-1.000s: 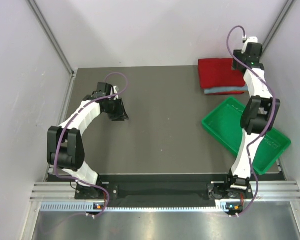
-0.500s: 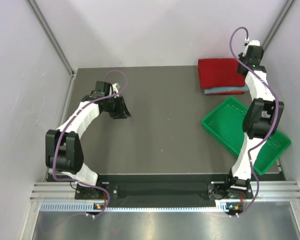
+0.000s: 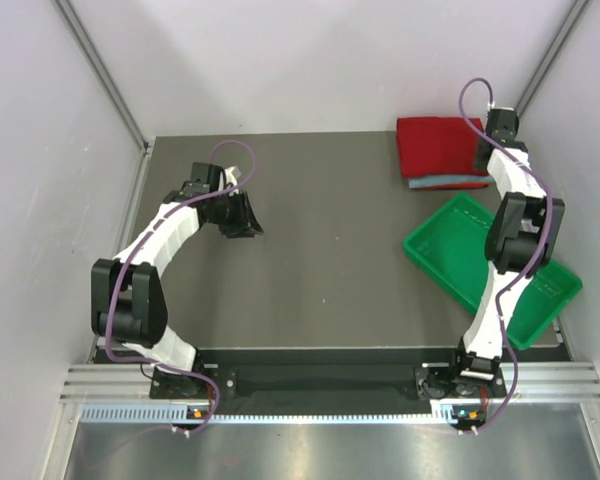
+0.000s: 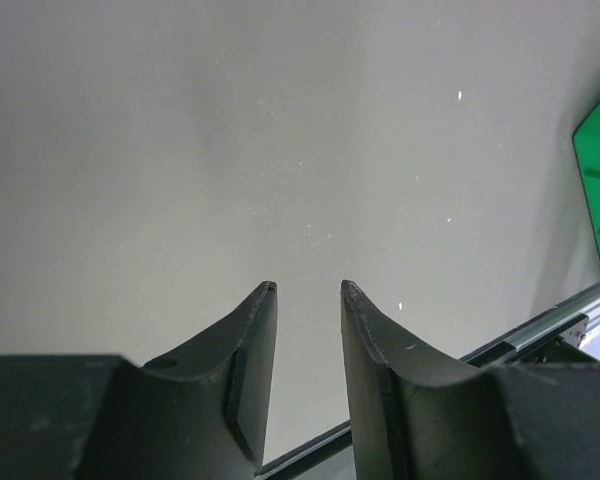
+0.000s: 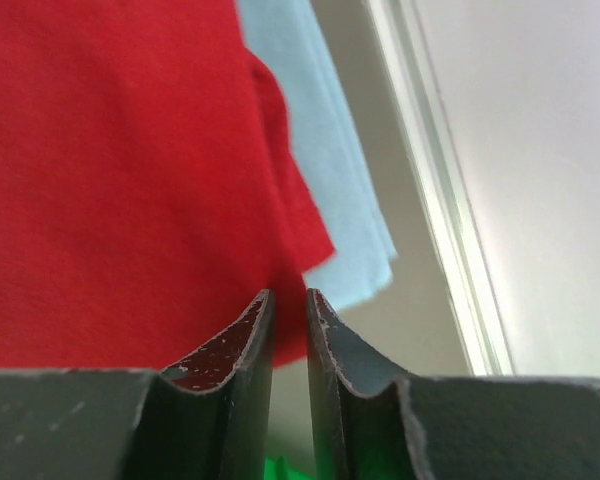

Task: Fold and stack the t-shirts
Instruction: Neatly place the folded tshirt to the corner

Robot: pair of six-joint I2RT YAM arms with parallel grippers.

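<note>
Beyond the far corner of the green tray (image 3: 430, 262), the t-shirts sit folded in one pile: the red shirt (image 3: 438, 145) on top, the light blue shirt (image 3: 445, 183) peeking out under its edge. I hold my right gripper (image 5: 288, 296) just over the pile's corner, its fingers close together with a thin slit between them and no cloth in it. I judge that is to square the edge. Well to the tray's left, my left gripper (image 4: 307, 288) hangs over the bare table (image 3: 330, 220), fingers a little apart and pinching nothing, out of the way. Whether a third shirt lies underneath I cannot tell.
</note>
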